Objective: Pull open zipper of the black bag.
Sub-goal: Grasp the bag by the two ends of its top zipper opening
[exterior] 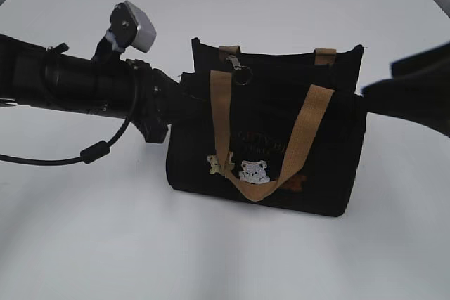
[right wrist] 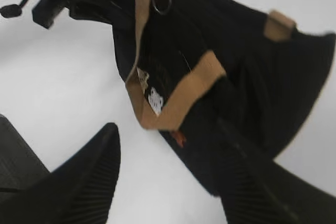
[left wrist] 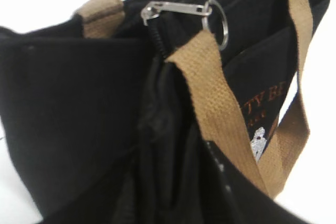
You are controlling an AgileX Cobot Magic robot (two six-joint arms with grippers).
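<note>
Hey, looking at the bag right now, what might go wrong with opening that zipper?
The zipper pull lies right beside the tan front handle, so a gripper could catch webbing instead. The left gripper presses into the black bag's end, whose soft fabric may slip or buckle. The right gripper is open beside the bag, gripping nothing.

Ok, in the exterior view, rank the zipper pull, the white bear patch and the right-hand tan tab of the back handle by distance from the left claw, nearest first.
1. Zipper pull: top edge, just right of the left claw.
2. White bear patch: low on the front of the black bag.
3. Tan handle tab: far top right.
</note>
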